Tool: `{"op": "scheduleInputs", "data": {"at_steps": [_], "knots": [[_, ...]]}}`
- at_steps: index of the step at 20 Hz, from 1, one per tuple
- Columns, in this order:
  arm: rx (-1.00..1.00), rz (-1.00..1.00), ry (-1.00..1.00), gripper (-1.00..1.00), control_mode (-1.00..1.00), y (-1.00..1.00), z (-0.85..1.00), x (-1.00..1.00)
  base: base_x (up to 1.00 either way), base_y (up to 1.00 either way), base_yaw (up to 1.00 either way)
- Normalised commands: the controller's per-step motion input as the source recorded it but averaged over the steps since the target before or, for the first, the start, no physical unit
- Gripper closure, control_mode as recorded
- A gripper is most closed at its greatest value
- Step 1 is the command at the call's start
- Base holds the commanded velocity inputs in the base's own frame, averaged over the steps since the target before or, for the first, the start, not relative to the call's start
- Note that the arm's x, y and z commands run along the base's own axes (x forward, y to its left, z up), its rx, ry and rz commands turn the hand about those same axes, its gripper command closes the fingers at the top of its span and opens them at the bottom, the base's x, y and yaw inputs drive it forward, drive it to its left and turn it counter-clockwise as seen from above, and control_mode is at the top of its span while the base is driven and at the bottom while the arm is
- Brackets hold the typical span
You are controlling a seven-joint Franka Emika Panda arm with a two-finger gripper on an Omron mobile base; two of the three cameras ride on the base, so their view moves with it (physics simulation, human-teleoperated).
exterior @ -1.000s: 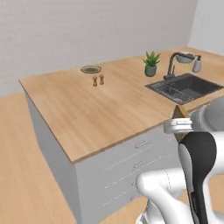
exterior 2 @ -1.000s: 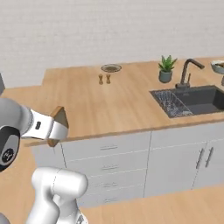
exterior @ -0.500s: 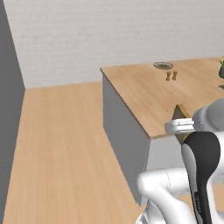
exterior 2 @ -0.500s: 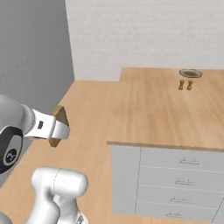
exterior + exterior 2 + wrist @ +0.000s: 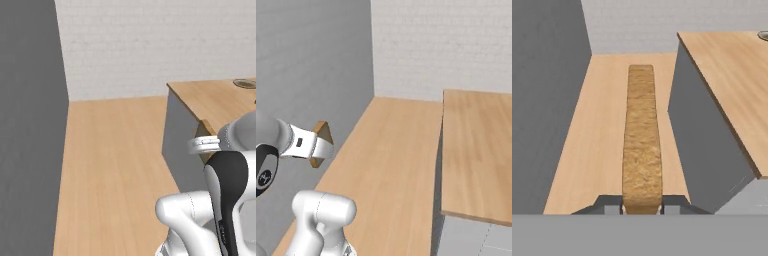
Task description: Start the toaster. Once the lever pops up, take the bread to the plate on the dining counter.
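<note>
- The arm was folded close above the base, wrist level beside the dining counter (image 5: pixel 476 150).
- The gripper (image 5: pixel 642 202) was clamped on the bread (image 5: pixel 641 135), seen edge-on.

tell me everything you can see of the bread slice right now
The bread is a thin tan-to-golden slice with a rough, crumbly crust, seen edge-on in the hand view. It stands clamped at its near end in the gripper, carried in the air above the wooden floor, beside the dining counter. In the base views a corner pokes out past the wrist.
</note>
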Motion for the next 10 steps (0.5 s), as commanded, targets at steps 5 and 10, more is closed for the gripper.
{"op": "scheduleInputs", "data": {"at_steps": [5,10], "knots": [[0.0,0.0,0.0,1.0,1.0,0.0,0.0,0.0,1.0,0.0,0.06],[0.0,0.0,0.0,1.0,1.0,0.0,0.0,0.0,1.0,0.0,0.0]]}}
